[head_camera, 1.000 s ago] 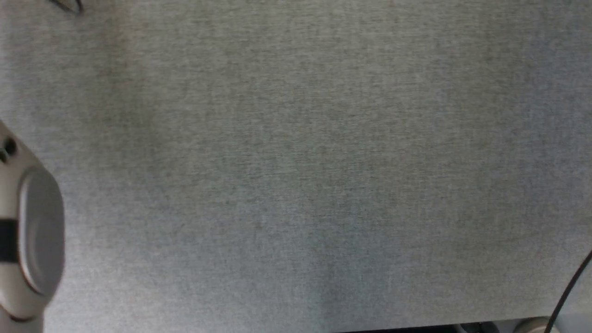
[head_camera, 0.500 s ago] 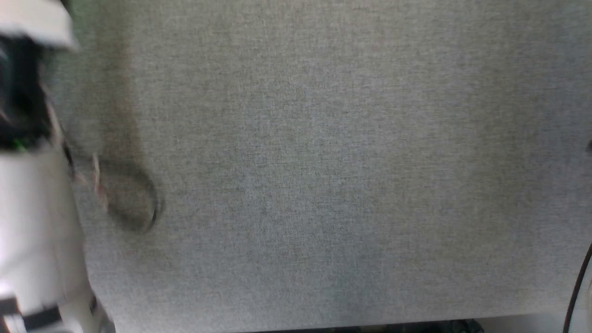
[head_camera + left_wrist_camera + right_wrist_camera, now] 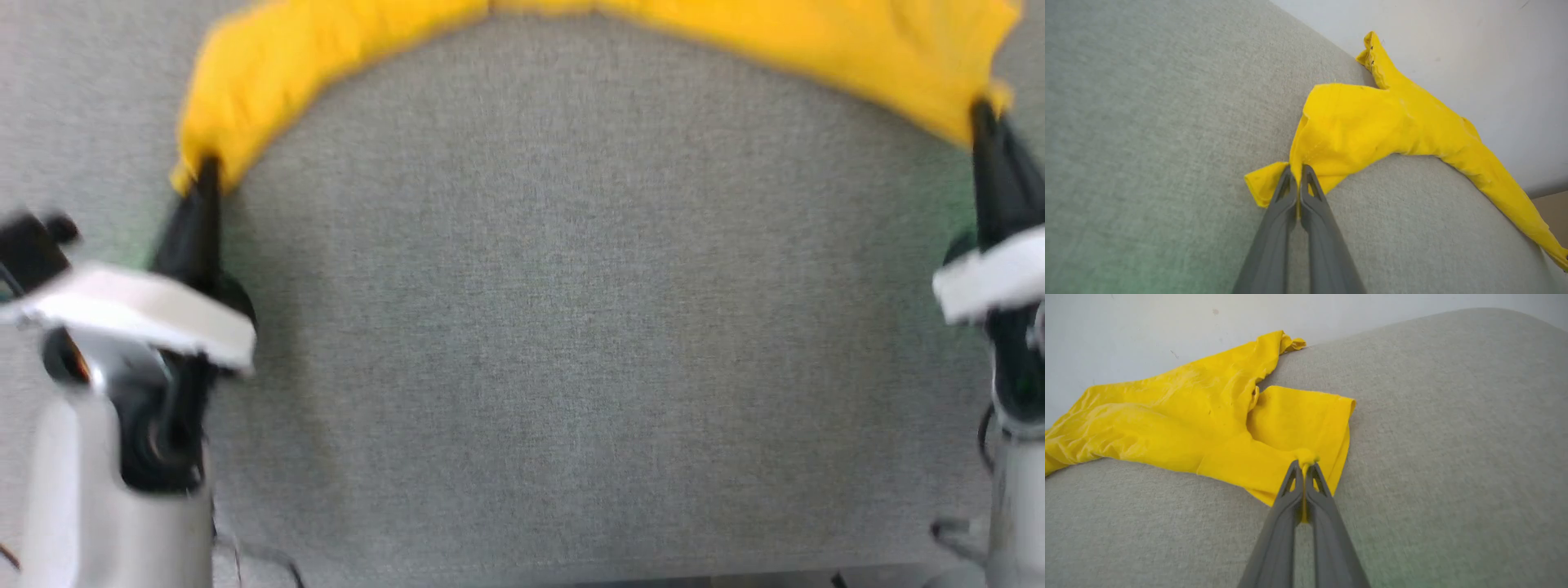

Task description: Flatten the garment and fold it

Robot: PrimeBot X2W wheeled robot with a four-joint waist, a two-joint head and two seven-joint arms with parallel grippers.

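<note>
Garment (image 3: pixel 775 41) stretches over grey surface (image 3: pixel 522 327), pinched by closed left end effector (image 3: pixel 206 171) and right end effector (image 3: pixel 982 114).

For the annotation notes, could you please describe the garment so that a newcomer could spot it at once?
On the grey fabric surface, look to the far edge by the pale wall: the garment lies bunched in a long band. The left end effector and the right end effector each pinch one end; it is the sole bright yellow thing.

- grey woven-fabric surface (image 3: pixel 522 343), soft even light, no hard shadows
- plain pale wall (image 3: pixel 1453 41) right behind it, upper right of the left wrist view
- a few tiny scuffs on that wall
</note>
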